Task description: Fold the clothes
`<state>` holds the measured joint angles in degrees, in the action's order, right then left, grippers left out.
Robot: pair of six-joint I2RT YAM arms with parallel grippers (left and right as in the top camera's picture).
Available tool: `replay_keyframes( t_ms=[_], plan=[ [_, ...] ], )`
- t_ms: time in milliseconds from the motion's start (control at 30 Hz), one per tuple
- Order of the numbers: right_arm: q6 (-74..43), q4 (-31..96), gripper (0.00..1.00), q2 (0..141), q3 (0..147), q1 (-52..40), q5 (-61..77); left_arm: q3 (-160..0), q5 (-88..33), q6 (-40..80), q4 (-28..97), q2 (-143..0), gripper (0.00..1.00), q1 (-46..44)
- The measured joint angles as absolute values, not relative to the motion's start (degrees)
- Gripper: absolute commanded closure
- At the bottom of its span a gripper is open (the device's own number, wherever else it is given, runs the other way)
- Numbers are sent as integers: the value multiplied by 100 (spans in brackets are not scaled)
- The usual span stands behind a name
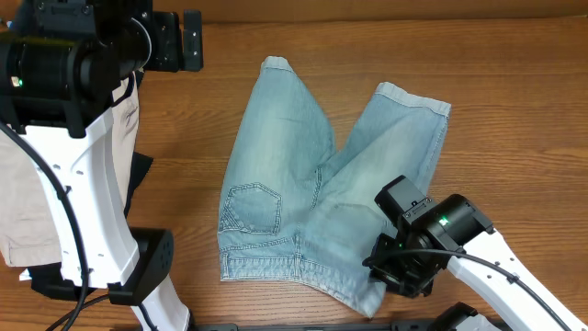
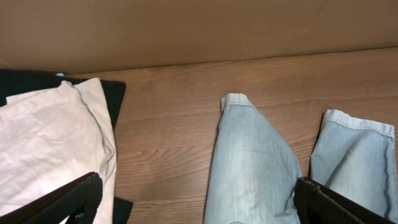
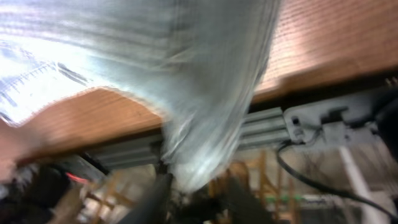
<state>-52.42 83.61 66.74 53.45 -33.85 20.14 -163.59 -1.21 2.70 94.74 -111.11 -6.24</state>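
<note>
1. The denim shorts [image 1: 312, 184] lie mostly flat on the wooden bench [image 1: 514, 83], waistband toward the robot's side, both hemmed legs pointing away toward the far edge. Their long axis runs near-to-far, tilted a little to the right.
2. The right end effector [image 1: 397, 267] sits at the near right corner of the waistband, directly over the cloth. The right wrist view, though blurred, shows denim bunched down between its fingers [image 3: 155, 196], but it is opening to let go of the shorts, with that corner lifted off the bench edge.
3. The left end effector [image 1: 179, 41] hangs near the far left of the bench, apart from the shorts, which lie to its right. Its fingers [image 2: 68, 199] stand wide apart with nothing between them.
4. The right arm is therefore the nearer one; a fold would likely carry the near right corner leftward over the pocket side.
5. Beige shorts [image 1: 23, 193] and a black garment [image 1: 140, 175] lie left of the denim, close by, limiting room on that side.
</note>
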Motion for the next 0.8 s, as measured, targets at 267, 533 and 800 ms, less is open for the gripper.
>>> replay_keyframes(
  t_ms=[267,533,800],
  plan=[
    [-5262,7793,29,6670,5371,-3411,1710,-16354,-209,217,9474,-11469,0,-624],
    [-4700,5986,19,6670,5616,-2781,941,-16354,-998,-534,9201,-12444,0,-705],
    [-3918,5107,19,6851,5621,-1553,685,-16326,-1356,-1273,8683,-14077,0,-1057]
  ],
)
